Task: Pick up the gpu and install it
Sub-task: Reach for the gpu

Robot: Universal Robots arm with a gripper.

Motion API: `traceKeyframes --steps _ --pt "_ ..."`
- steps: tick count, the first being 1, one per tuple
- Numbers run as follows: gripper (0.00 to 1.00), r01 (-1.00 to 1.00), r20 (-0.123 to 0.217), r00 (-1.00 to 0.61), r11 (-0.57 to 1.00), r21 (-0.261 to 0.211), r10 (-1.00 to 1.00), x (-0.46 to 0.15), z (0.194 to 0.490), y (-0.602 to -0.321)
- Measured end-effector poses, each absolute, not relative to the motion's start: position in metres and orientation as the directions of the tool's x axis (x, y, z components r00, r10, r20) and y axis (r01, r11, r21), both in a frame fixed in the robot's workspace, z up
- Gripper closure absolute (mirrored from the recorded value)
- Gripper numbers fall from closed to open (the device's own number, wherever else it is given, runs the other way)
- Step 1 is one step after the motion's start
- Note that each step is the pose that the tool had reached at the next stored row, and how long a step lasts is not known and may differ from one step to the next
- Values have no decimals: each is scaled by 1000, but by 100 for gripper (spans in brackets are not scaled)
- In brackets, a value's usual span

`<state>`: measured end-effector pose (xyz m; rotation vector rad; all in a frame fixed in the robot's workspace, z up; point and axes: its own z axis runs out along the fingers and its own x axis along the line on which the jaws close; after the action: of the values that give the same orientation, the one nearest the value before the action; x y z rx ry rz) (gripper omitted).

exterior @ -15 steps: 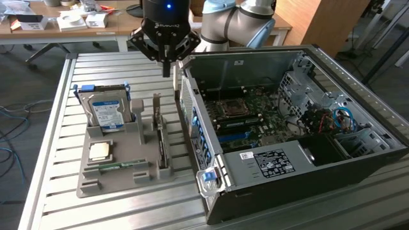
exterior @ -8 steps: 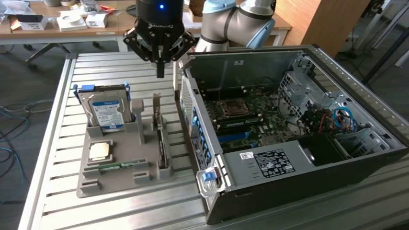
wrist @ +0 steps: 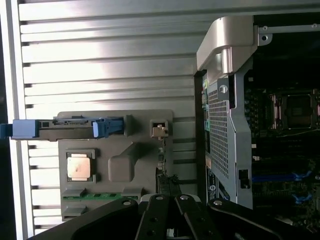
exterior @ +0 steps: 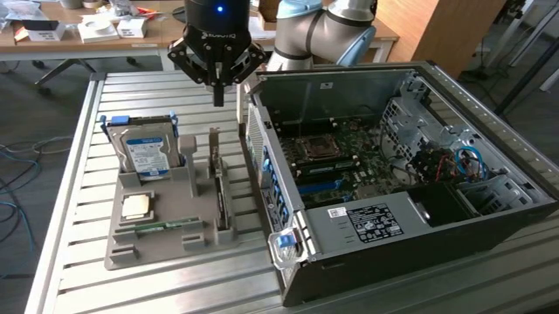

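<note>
Ana: Closest to us lies the open black-and-grey metal computer case (exterior: 393,268), on its side upon the ribbed silver metal worktop (exterior: 78,196) — is the card inside it?

Ben: No. Within the case I see a green motherboard (exterior: 349,154) with a bare square socket, and at the near end a grey power-supply box bearing a black label (exterior: 371,219). The gpu (exterior: 220,190) — a thin dark card with a metal bracket at its far end — stands on its long edge in a slot of the grey moulded plastic tray (exterior: 118,252). It runs along the tray's edge toward the exterior view's right, just beside the case wall.

Ana: What else does the tray carry?

Ben: At its far end, toward the exterior view's left, a silver hard drive with a blue-and-white label (exterior: 146,154) is propped at a tilt between blue side rails. Nearer sits a square silver-beige processor chip (exterior: 138,207), lying flat, and nearer again a narrow green memory stick (exterior: 162,226) on its edge.

Ana: And the arm?

Ben: The silver-grey jointed robot arm (exterior: 323,26) reaches in from the far side. Its black pincer (exterior: 218,101) points straight down above the far end of the tray, over the bracket end of the gpu and apart from it.

Ana: Fingers?

Ben: Pressed together, with nothing between them. From the wrist view the two black fingers meet over the card's top edge, with the tray and the worktop slats spread beneath.
</note>
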<state>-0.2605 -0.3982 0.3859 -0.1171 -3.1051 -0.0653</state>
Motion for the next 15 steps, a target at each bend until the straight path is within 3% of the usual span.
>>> traceKeyframes --steps 15 --pt "89 75 35 -997 996 41 74 -260 386 -407"
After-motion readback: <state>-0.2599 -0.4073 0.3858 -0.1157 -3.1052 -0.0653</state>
